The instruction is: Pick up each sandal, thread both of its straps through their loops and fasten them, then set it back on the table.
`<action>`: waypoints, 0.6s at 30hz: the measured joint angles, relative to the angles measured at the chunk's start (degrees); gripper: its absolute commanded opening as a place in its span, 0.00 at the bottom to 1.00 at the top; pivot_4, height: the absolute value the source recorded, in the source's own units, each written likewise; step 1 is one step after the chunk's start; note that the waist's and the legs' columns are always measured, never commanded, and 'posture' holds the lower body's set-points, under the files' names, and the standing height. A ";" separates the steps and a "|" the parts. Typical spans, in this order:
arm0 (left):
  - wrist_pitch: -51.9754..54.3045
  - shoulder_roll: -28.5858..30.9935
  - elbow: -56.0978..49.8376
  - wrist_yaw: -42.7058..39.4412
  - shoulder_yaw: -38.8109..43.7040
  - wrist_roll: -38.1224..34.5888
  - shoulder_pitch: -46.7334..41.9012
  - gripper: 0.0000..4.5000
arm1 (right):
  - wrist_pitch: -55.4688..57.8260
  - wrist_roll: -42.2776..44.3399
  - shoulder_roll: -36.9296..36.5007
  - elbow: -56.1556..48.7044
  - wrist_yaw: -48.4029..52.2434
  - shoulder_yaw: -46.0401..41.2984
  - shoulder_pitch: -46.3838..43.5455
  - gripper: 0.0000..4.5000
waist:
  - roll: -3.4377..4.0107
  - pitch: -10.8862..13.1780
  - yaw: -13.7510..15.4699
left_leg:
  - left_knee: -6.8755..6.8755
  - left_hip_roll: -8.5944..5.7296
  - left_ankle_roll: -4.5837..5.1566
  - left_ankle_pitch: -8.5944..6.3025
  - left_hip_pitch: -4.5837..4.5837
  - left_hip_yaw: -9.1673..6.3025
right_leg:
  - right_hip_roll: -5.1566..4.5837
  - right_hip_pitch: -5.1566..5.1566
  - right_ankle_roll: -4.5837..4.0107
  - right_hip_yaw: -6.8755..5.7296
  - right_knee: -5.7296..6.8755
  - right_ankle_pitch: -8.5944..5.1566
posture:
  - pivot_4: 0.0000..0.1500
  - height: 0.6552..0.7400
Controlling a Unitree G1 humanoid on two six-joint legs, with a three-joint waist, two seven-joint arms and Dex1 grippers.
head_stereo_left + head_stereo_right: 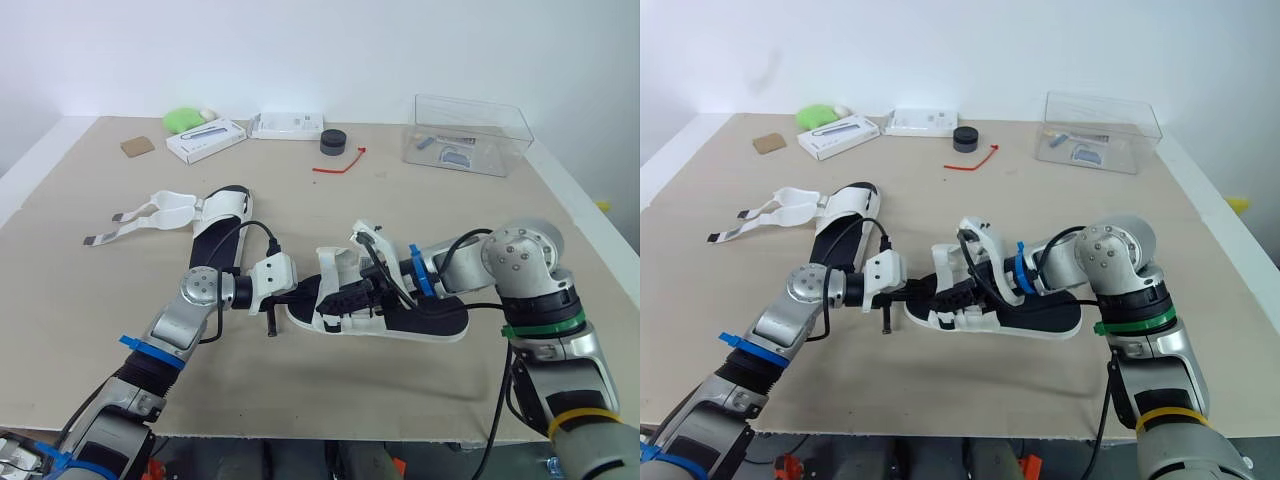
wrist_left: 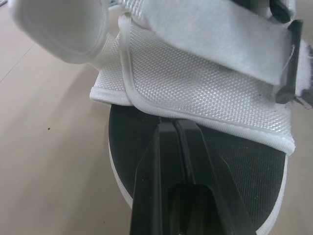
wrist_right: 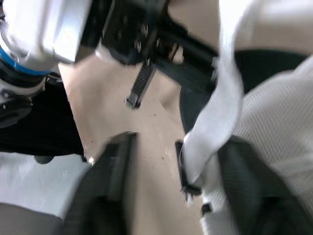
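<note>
One white-strapped sandal (image 1: 395, 318) with a black insole lies mid-table, its toe toward my left arm. My left gripper (image 1: 300, 296) is at that toe; in the left wrist view its fingers (image 2: 161, 147) lie shut together over the black insole, their tips against the white upper's edge (image 2: 205, 115). My right gripper (image 1: 352, 297) reaches into the upper from the heel side. It stands open in the right wrist view, with a white strap (image 3: 210, 132) hanging beside one finger (image 3: 120, 166). The second sandal (image 1: 215, 222) lies at the far left, its straps (image 1: 135, 222) spread loose on the table.
A clear plastic box (image 1: 468, 135) stands at the back right. A black round object (image 1: 334, 142), a red tie (image 1: 338, 165), two white boxes (image 1: 205, 139) (image 1: 287, 125), a green object (image 1: 183, 119) and a brown card (image 1: 137, 146) lie along the back.
</note>
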 measured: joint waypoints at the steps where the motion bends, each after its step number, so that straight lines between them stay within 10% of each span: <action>1: -0.01 0.01 0.00 -0.01 0.01 0.00 0.00 0.00 | -0.12 -0.97 0.04 0.77 0.06 -0.49 -0.79 0.58 | 0.00 0.00 0.00 | 0.00 0.00 0.00 0.00 0.00 0.01 | 0.02 -0.01 0.00 0.01 0.00 0.00 | 1.00 1.00; 7: -0.05 0.04 -0.05 -0.09 -0.01 0.00 0.01 0.00 | -0.68 -4.89 1.55 4.29 1.11 -2.53 -4.82 0.58 | 0.01 0.00 0.01 | -0.01 0.00 0.00 0.00 -0.02 -0.01 | -0.01 -0.02 -0.02 0.00 0.00 0.00 | 1.00 1.00; 14: -0.07 0.03 -0.11 0.03 -0.04 0.00 0.05 0.00 | 0.88 -6.80 3.32 4.39 1.52 -3.86 -4.27 0.06 | 0.01 0.00 0.01 | -0.01 0.00 0.00 0.00 -0.03 -0.02 | -0.03 -0.02 -0.11 -0.01 0.00 0.06 | 1.00 1.00; 18: -0.06 0.04 -0.21 0.13 -0.04 0.00 0.14 0.00 | 1.19 -5.29 3.73 0.63 0.33 -4.48 0.28 0.03 | 0.01 0.00 -0.01 | -0.01 0.00 0.00 0.00 -0.03 -0.01 | -0.05 -0.01 -0.11 -0.01 0.00 0.06 | 1.00 1.00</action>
